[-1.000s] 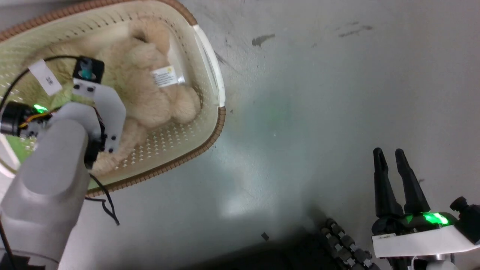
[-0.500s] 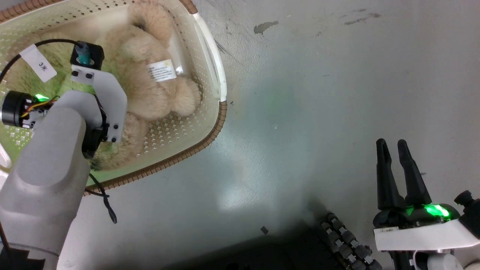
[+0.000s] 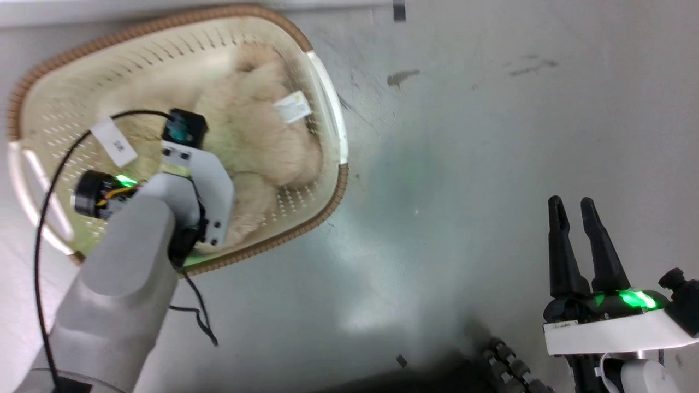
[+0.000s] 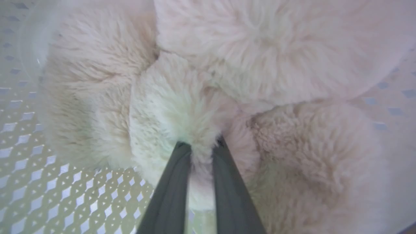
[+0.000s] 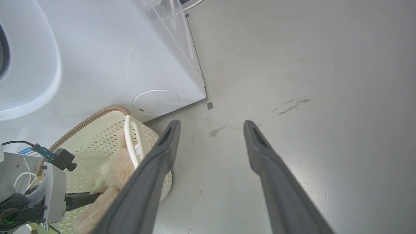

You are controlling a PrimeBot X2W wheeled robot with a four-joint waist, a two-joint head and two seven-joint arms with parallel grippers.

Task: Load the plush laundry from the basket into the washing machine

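**Left arm in the basket, pinching plush**

Head view: the whole picture has shifted since half a second ago, so the camera moved; the basket [image 3: 164, 23] now shows almost whole at far left. Inside it, the white tag [image 3: 293, 106] sits closer to the basket's right wall than it did. The plush laundry [image 3: 256, 142] lies in the right half of the basket, against that wall. My left arm reaches down over the basket's near side, and its wrist hides the fingers. The right gripper [image 3: 571, 203] is at near right over the bare grey floor [image 3: 464, 136], well apart from the basket, with a gap between its fingers.

Left wrist view: the left gripper [image 4: 201, 144] has its two fingers drawn close together, with a tuft of cream fur clamped between the tips. Perforated basket bottom shows to the left.

Right wrist view: the right fingers stand wide apart, holding nothing. The washing machine [image 5: 113, 65] rises at far left, and the basket sits on the floor just beside its white lower front panel, plush inside.
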